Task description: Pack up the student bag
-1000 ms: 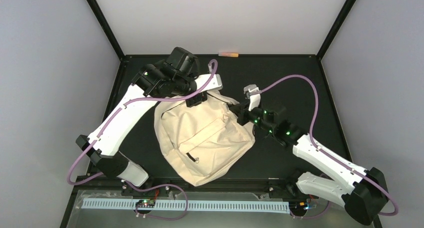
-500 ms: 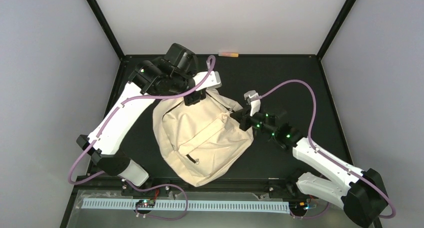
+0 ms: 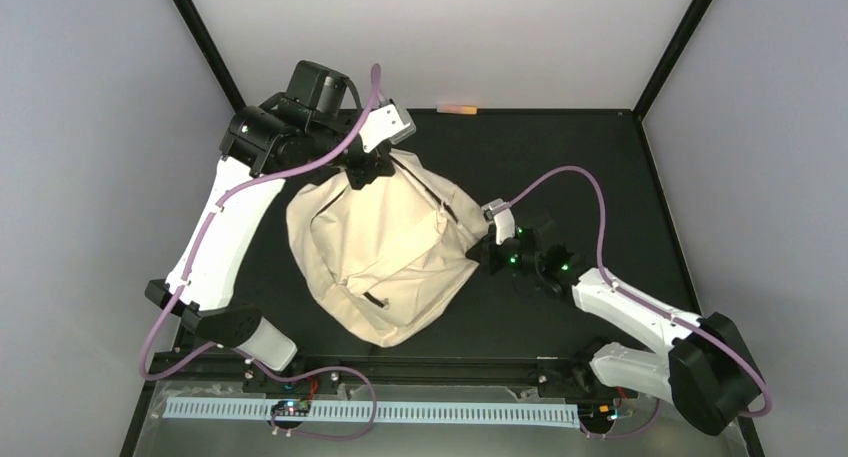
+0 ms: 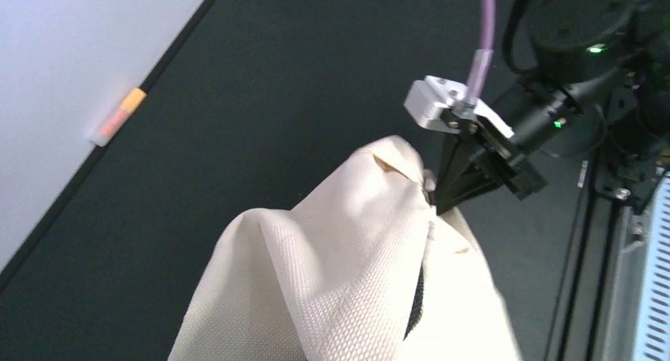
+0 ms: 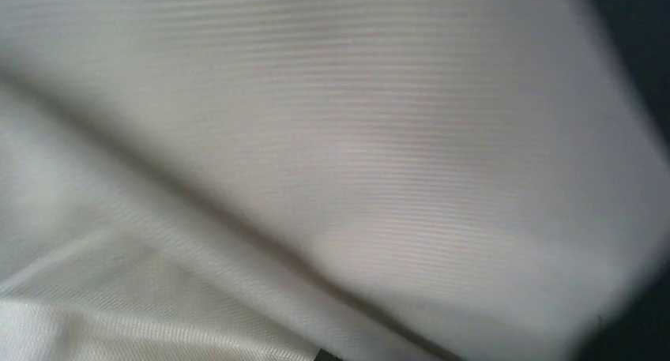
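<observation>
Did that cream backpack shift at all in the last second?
Yes. The student bag has slid left and farther back, its top now well left of the small orange tag at the table edge.

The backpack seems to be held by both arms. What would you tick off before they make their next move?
1. Left gripper shut on the backpack's top: ok, the cloth is drawn up to it.
2. Right gripper pinching the backpack's side edge: ok, seen from the left wrist.
3. Main zipper open wide enough for packing: cannot tell.
4. Things to pack close at hand: not ok; only a small orange item lies at the table's far edge.
5. Right wrist view usable: not ok, it is filled with blurred cloth.
</observation>
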Robot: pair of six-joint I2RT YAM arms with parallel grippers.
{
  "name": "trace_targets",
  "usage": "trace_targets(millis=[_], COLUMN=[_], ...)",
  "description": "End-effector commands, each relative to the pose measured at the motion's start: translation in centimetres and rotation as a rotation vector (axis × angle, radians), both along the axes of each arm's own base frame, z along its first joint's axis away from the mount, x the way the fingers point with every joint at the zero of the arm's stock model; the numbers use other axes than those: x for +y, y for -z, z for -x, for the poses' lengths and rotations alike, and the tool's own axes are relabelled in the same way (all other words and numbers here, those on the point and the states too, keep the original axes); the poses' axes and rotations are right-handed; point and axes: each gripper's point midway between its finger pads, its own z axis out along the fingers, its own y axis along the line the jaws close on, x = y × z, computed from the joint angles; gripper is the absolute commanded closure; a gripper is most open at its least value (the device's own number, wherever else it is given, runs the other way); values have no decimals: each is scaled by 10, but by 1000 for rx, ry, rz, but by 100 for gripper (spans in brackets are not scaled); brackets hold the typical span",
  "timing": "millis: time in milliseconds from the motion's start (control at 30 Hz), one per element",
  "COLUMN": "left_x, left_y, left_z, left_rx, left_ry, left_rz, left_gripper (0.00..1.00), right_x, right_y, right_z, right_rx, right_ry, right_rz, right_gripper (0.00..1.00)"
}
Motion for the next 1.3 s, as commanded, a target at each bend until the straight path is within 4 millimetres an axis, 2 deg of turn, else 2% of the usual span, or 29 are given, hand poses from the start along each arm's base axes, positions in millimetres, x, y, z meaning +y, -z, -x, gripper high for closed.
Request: trace_targets(millis=[0,67,133,167,267,367,467,567,700,800,867,900,933,967,1000,1067,1133,1233,1267], left_x=[-5,-10,-14,-14,-9,3,17,37,60,70,74,77,80,84,91,107,125,159,177], left_y=[-79,-74,-69,-64,-33,18,74,113,146,174,193,200,203,204,201,179,145,91,78], left_z=[9,14,16,12,-16,-55,-92,-134,-193,-222,-233,-237,-241,-246,-251,-263,-273,-279,-280], left_rx=[-207,-177,-155,-154,-163,-119,-53,-16,-39,-34,-17,-7,-3,-3,-11,-44,-84,-155,-171], left_ry=[43,78,96,91,14,-89,-169,-263,-382,-434,-457,-469,-485,-509,-541,-609,-673,-756,-781], left_rz=[215,232,238,230,162,61,-45,-118,-166,-213,-244,-253,-258,-262,-260,-231,-180,-102,-72], left_gripper=[98,98,98,98,98,99,98,98,98,97,91,81,49,23,4,1,1,1,1], right_x=[-31,-28,-26,-26,-27,-31,-36,-41,-47,-51,-54,-57,-60,-64,-69,-80,-94,-116,-124], right_y=[44,16,-14,-27,-57,-74,-81,-81,-72,-68,-67,-66,-64,-63,-62,-61,-61,-62,-63], right_z=[21,17,16,16,13,9,6,4,-2,-4,-6,-7,-8,-10,-12,-16,-22,-33,-36], right_rx=[177,113,49,25,-28,-52,-61,-57,-32,-19,-17,-16,-13,-13,-12,-12,-13,-11,-9], right_ry=[41,33,19,14,22,49,80,108,147,170,186,198,212,230,253,296,348,430,455], right_rz=[182,154,124,115,110,112,120,140,165,165,161,163,166,169,173,173,168,145,132], right_gripper=[99,96,78,73,68,66,63,62,59,57,57,56,56,55,54,51,44,32,27])
